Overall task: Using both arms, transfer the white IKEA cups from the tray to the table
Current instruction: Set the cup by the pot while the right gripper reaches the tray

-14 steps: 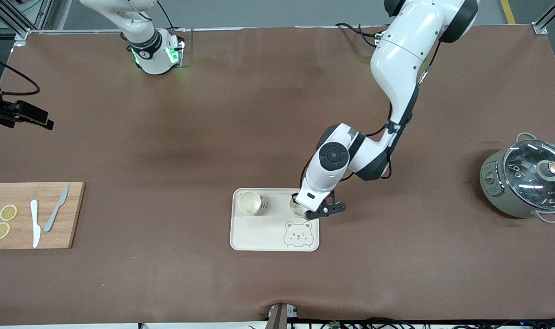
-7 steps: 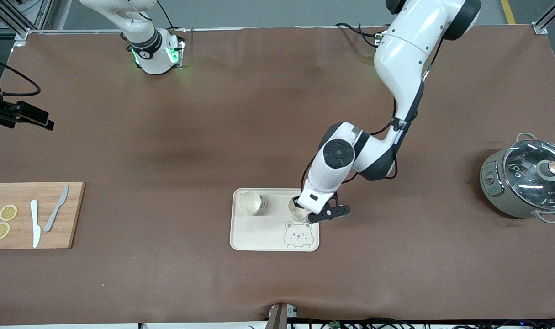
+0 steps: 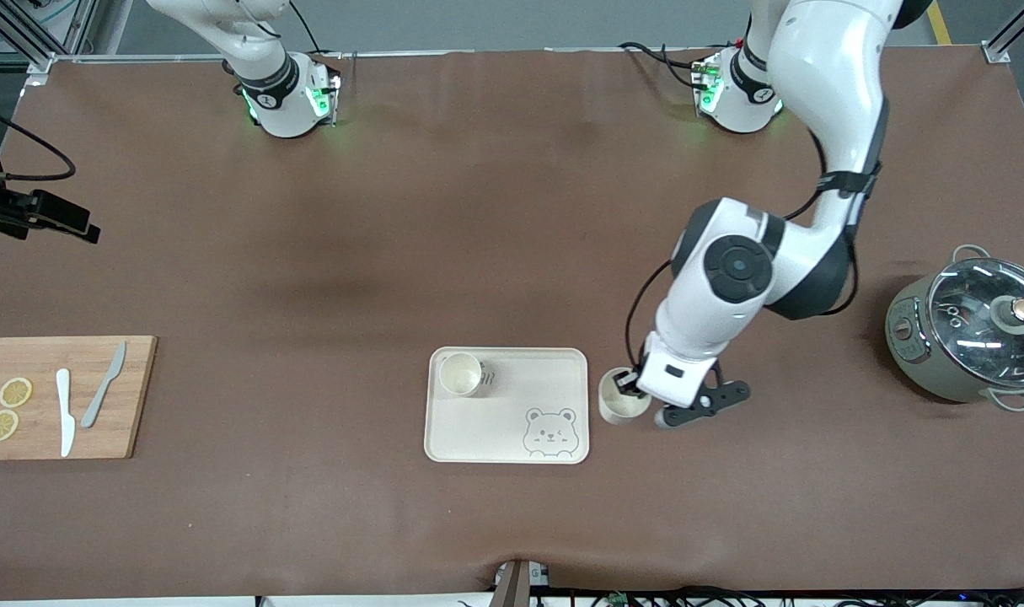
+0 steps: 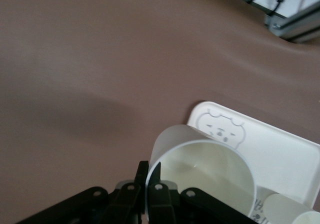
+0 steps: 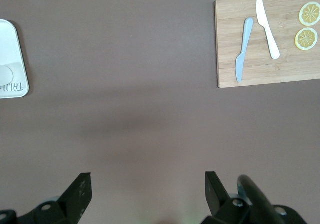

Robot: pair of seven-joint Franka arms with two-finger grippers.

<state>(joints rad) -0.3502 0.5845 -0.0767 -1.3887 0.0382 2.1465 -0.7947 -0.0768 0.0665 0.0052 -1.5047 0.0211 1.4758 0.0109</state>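
One white cup (image 3: 460, 373) stands on the bear tray (image 3: 512, 430), in the corner toward the right arm's end. My left gripper (image 3: 634, 388) is shut on the rim of the other white cup (image 3: 619, 406), one finger inside and one outside. It holds that cup just off the tray's edge toward the left arm's end; I cannot tell whether the cup touches the table. The left wrist view shows this gripper (image 4: 148, 170), the held cup (image 4: 200, 174), the tray (image 4: 280, 149) and the other cup (image 4: 292, 213). My right gripper (image 5: 148, 181) is open and empty, high over bare table.
A grey-green pot with a glass lid (image 3: 971, 337) stands toward the left arm's end. A wooden board (image 3: 65, 396) with two knives and lemon slices lies toward the right arm's end, and also shows in the right wrist view (image 5: 270, 44).
My left gripper has carried the cup from over the tray's corner off the tray, toward the left arm's end. The other cup has not moved.
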